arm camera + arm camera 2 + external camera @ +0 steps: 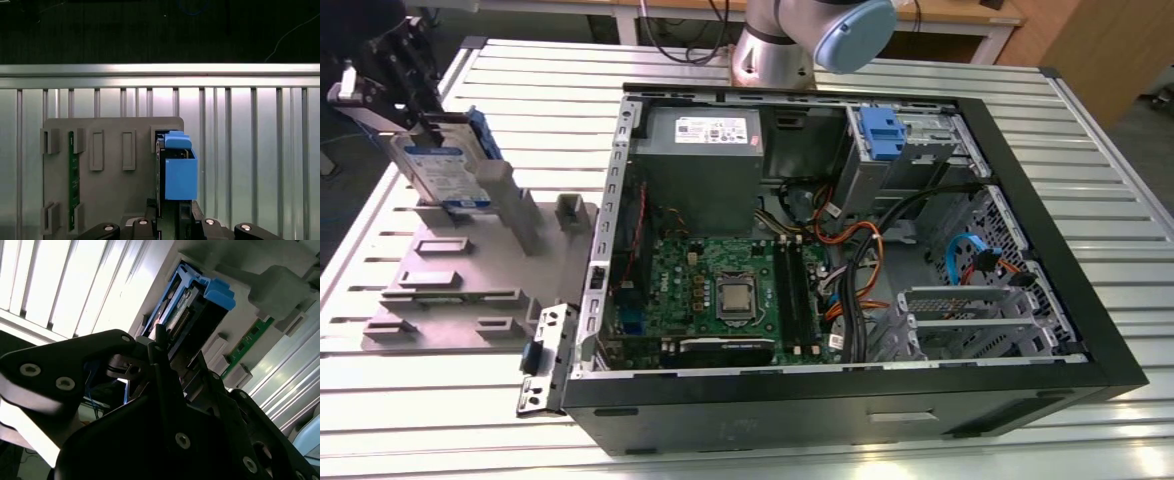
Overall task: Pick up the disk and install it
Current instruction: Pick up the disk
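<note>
Far left on the bench (400, 400), the disk (443, 168) stands upright in the grey fixture (454, 290), my pincer (170, 210) right over it. It's clamped. To the right lies the open computer case (854, 400).

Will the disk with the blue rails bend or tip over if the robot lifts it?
Probably no bending: the disk looks like a flat metal slab. It stands on edge in the grey holder, so a sideways nudge might tip it. Being metal, it is probably rather heavy.
</note>
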`<state>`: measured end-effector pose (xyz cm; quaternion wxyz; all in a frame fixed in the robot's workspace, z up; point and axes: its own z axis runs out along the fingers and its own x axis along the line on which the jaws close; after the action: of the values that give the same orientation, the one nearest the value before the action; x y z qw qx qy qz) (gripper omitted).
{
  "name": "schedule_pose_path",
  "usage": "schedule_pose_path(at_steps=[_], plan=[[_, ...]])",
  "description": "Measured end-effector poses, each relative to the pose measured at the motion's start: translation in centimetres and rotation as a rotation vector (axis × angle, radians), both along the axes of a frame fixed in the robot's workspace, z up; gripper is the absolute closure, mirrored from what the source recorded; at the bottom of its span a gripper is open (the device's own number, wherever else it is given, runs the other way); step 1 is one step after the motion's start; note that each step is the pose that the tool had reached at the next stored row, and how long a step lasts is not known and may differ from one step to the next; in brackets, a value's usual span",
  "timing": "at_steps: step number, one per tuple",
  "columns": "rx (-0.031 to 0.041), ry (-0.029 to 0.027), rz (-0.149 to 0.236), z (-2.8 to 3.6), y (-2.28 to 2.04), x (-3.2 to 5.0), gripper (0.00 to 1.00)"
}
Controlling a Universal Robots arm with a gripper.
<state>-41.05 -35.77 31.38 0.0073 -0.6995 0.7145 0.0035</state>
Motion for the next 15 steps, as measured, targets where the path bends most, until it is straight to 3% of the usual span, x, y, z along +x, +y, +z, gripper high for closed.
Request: schedule_pose_path(at_steps=[10, 15], plan=[[0.0000, 0.0001, 0.000, 0.15, 0.00, 0.00, 0.65], [-0.0001, 0.0002, 0.000, 0.54, 0.00, 0.00, 0.65]])
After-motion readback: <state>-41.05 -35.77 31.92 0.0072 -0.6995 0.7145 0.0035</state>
